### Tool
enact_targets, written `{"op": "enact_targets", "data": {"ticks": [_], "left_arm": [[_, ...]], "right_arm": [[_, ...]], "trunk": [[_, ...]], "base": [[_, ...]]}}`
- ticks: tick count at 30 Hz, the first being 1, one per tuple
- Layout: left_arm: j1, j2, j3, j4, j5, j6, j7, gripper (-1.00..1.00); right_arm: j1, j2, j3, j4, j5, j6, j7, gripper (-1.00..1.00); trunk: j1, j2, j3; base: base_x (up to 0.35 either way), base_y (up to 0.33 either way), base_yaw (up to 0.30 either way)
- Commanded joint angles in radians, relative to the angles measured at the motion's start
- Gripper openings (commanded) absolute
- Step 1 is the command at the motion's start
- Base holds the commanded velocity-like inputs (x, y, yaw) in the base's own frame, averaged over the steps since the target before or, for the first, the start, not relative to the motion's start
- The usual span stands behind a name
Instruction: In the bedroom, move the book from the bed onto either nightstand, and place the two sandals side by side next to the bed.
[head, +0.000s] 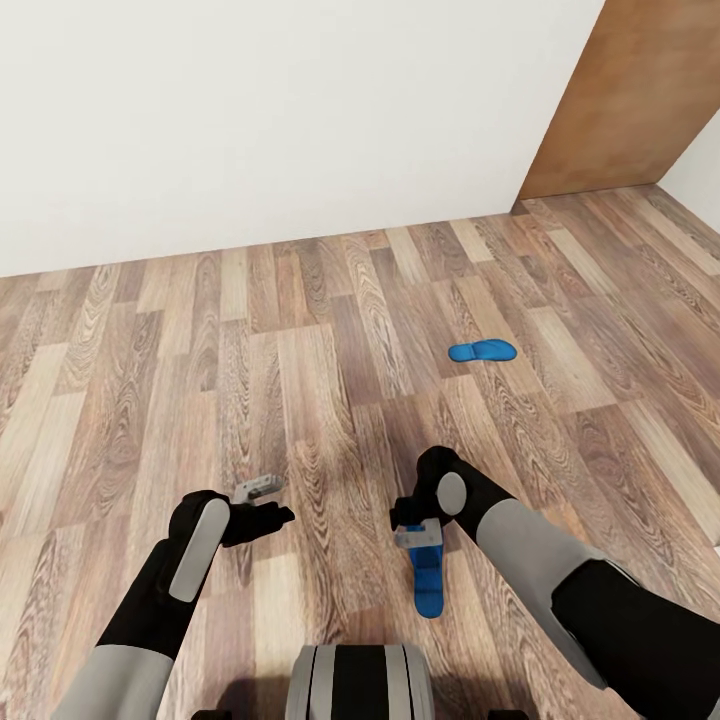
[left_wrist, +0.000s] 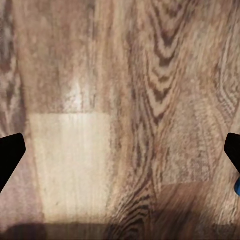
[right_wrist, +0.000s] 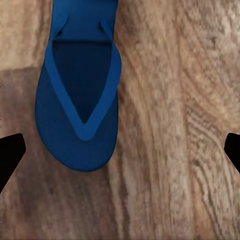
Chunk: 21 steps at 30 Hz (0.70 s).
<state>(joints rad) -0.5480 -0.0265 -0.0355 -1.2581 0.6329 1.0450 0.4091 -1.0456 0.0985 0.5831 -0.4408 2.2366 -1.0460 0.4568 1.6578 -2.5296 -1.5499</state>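
Near sandal (head: 428, 585) lies flat on the plank floor (head: 330, 350) right under my right gripper (head: 418, 537), jaws spread and empty, hovering over its toe end because I judge it the next pick. Left gripper (head: 262, 500) hangs open over bare boards, free; second sandal (head: 483, 351) lies well apart, toward the wall (head: 250, 110)

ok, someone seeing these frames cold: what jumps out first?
Two bright blue flip-flop sandals on the wood-plank floor: one lies just below the right hand, the other lies farther ahead, well apart from it. In the right wrist view the near sandal, toe strap up, lies between the open fingers, left of centre. The left hand hangs over bare planks.
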Motion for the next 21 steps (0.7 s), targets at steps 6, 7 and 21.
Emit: {"op": "enact_targets", "data": {"ticks": [6, 7, 21], "left_arm": [[0.0, 0.002, -0.001, 0.0, 0.012, 0.002, 0.01, 1.0], [0.0, 0.002, -0.001, 0.0, 0.012, 0.002, 0.01, 1.0], [0.001, 0.001, -0.001, 0.0, 0.016, 0.002, 0.008, 1.0]], "right_arm": [[-0.039, -0.012, 0.004, -0.001, -0.01, -0.001, 0.009, 1.0], [-0.043, -0.013, 0.004, -0.001, -0.01, -0.001, 0.009, 1.0], [-0.057, -0.031, 0.003, 0.0, -0.011, -0.001, 0.01, 1.0]], "trunk": [[0.0, 0.0, -0.001], [0.0, 0.0, -0.001], [0.0, 0.0, -0.001]], "base": [[0.0, 0.0, 0.0], [0.0, 0.0, 0.0], [0.0, 0.0, 0.0]]}}
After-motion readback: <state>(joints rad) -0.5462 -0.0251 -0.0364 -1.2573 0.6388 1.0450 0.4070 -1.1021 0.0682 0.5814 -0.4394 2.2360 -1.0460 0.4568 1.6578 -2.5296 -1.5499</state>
